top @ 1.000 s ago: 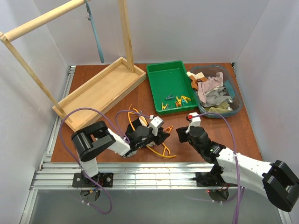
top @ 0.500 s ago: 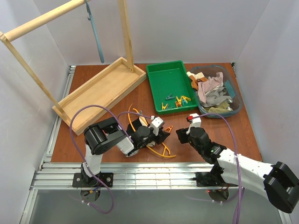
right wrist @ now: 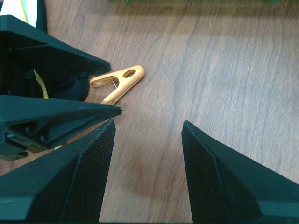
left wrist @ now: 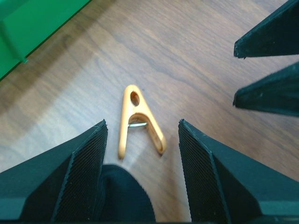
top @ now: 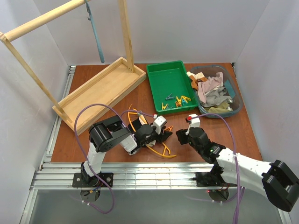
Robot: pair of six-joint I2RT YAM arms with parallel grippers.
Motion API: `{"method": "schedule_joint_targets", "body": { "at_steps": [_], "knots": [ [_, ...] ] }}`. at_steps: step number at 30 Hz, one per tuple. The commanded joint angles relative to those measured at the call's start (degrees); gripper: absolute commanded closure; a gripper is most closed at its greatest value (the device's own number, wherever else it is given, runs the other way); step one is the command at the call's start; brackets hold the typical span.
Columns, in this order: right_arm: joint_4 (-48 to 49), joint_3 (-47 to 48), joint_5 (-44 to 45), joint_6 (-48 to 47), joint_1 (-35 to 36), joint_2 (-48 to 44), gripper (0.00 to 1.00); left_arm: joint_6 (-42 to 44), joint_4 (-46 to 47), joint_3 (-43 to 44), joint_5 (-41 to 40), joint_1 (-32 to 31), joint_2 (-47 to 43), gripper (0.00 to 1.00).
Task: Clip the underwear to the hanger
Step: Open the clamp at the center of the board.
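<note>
The yellow-orange hanger [top: 159, 150] lies flat on the table in front of the left arm. The black underwear [left wrist: 122, 196] lies bunched on it under my left gripper [top: 163, 135]. In the left wrist view my left gripper [left wrist: 142, 126] is open, and a fold of the black fabric sits low between its fingers by the left pad. An orange clothespin [left wrist: 138, 122] lies on the wood just ahead. My right gripper [top: 180, 135] is open and empty [right wrist: 149, 123], facing the left one, with the clothespin [right wrist: 117, 82] between them. The underwear's waistband is hidden.
A green tray [top: 164, 77] holds several coloured clothespins at its near end. A basket [top: 236, 105] of beige, pink and grey clothes stands at the right. A wooden rack base [top: 103, 91] lies back left, with a grey-blue hanger [top: 96, 35] on its rail.
My left arm has swung its elbow to the right and its gripper has edged toward the clothespin. The right arm has barely moved.
</note>
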Motion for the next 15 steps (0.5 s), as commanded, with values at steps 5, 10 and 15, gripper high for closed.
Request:
{"method": "schedule_joint_targets", "body": {
  "at_steps": [5,10,15],
  "knots": [
    [0.6,0.7,0.3,-0.6,0.2,-0.1,0.48,1.7,-6.6,2.2,1.5,0.2,1.1,0.52],
    [0.6,0.7,0.2,-0.6,0.2,-0.2,0.48,2.4,-11.0,3.6,-0.7,0.2,1.4,0.6],
    [0.6,0.7,0.0,-0.7,0.3,-0.3,0.48,3.3,-14.3,3.1,-3.0,0.0,0.3,0.64]
  ]
}}
